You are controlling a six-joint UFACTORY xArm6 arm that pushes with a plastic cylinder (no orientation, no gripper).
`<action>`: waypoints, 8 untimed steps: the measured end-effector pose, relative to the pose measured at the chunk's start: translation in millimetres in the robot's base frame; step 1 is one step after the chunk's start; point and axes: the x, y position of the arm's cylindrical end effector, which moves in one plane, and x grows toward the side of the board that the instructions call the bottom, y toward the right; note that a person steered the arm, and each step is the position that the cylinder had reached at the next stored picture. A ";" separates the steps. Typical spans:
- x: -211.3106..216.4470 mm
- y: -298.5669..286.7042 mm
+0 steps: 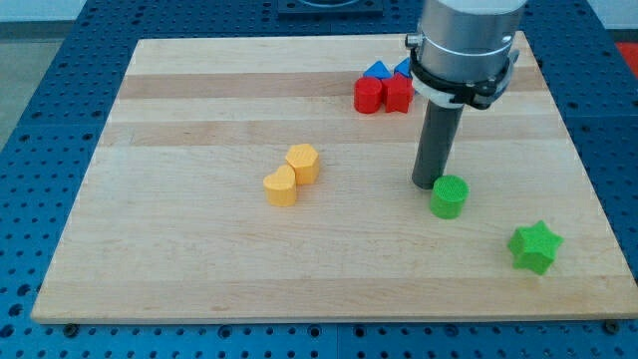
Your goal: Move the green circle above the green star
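Pale wooden tabletop [199,110] on a blue perforated base. My tip [430,184], the gripperless tool's blunt rod end, rests just at the upper left of the ribbed green circle [450,196]. The green star [535,247] lies toward the view's lower right, near the edge. Bare wood separates them. Two yellow blocks [291,175] sit centrally; red blocks [383,94] and blue blocks [380,70] cluster at top.
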 end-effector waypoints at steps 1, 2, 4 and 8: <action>11.1 -0.1; 23.4 -0.1; 44.9 -5.3; 60.5 17.7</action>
